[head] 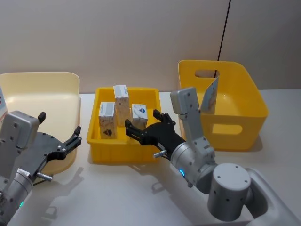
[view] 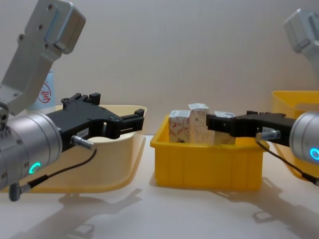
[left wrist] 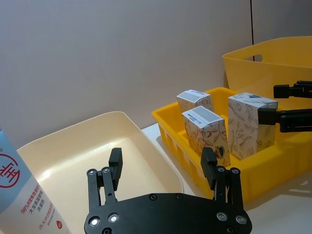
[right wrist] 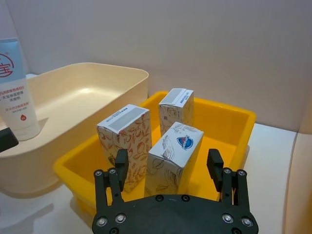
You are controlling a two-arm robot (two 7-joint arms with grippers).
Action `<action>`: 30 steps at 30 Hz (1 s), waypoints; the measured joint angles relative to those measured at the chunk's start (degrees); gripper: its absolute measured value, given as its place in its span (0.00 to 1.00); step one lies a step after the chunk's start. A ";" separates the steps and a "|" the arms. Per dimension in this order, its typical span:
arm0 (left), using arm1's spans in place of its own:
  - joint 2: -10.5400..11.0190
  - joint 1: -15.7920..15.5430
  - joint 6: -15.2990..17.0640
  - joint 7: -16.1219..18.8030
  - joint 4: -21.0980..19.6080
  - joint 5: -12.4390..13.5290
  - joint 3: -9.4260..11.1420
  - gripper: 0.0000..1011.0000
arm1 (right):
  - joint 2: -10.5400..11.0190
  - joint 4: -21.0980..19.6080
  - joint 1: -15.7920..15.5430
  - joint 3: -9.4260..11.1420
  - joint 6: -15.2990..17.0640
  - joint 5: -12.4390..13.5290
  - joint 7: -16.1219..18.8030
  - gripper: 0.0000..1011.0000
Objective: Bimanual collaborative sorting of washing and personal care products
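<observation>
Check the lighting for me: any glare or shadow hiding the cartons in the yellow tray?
Head view: the three cartons are evenly lit, no glare; soft arm shadows fall on the table before the yellow tray. Right wrist view: no glare on the carton print; mild sheen on the cream bin floor. Chest view: shadows lie on the table under the left hand and right hand.

Three white cartons (head: 121,104) with leaf print stand upright, bunched in the yellow tray (head: 122,153) before me. On my left a white tube (right wrist: 14,92) stands in the cream bin (head: 47,94); a second tube (head: 210,96) leans in the yellow bin (head: 244,122).
</observation>
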 joint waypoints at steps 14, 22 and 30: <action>0.00 0.00 0.00 0.00 0.00 0.00 0.00 0.99 | -2.96 3.17 1.95 0.12 1.08 -1.50 -2.73 0.99; 0.00 0.00 0.00 0.00 0.00 0.00 0.00 0.99 | -4.32 5.35 3.24 0.42 1.12 -2.35 -3.99 0.99; 0.00 0.00 0.00 0.00 0.00 0.00 0.00 0.99 | -5.34 7.16 4.28 0.56 0.93 -3.03 -4.76 0.94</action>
